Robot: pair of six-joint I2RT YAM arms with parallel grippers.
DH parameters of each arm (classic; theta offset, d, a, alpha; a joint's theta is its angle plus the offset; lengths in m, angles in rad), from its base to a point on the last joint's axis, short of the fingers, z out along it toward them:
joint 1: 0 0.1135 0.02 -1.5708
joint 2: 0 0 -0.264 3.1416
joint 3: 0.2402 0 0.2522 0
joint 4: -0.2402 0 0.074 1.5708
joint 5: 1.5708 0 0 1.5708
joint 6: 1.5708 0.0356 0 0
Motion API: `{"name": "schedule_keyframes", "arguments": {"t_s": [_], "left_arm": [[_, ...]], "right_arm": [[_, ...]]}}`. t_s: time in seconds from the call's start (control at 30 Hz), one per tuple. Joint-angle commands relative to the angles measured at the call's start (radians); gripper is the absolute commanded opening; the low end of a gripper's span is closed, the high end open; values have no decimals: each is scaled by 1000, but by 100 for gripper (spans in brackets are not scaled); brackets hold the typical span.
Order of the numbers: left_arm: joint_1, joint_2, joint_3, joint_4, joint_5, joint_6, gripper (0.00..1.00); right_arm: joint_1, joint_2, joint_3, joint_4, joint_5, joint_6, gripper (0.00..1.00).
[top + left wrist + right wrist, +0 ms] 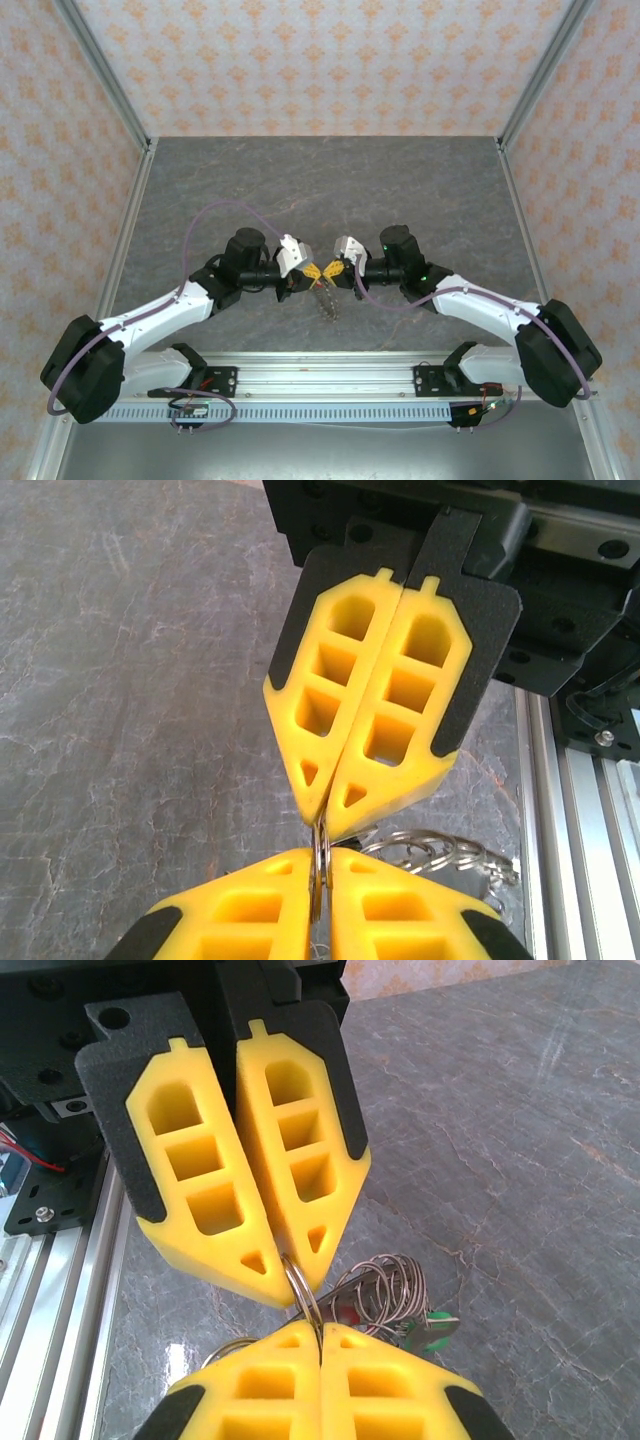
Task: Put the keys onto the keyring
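Grey marbled counter (pixel 420 190) spreads between patterned orange-and-white walls (pixel 330 60). Over its near middle the left jaws and the right jaws meet tip to tip. Only the right jaws are clenched on the keyring (pixel 299 1282), which stands edge-on between the two pairs of yellow fingers (pixel 250 910). The right pair pinches the rim, the left parted a little around it, and holds the ring up off the counter. Just below it hangs a tangle of thin wire loops (pixel 440 848). Among the loops sit a green-headed key (pixel 436 1328) and a red-headed key (pixel 347 1315). Whether these touch the counter I cannot tell.
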Motion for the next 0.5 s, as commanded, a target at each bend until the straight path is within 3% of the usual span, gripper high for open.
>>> {"name": "schedule_keyframes", "arguments": {"t_s": [0.0, 0.47], "left_arm": [[2, -8, 33, -50, -19, 42, 12], [-6, 65, 97, -138, 7, 98, 16]], "right_arm": [[-8, -23, 42, -10, -4, -13, 0], [-1, -12, 70, -15, -11, -10, 0]]}}
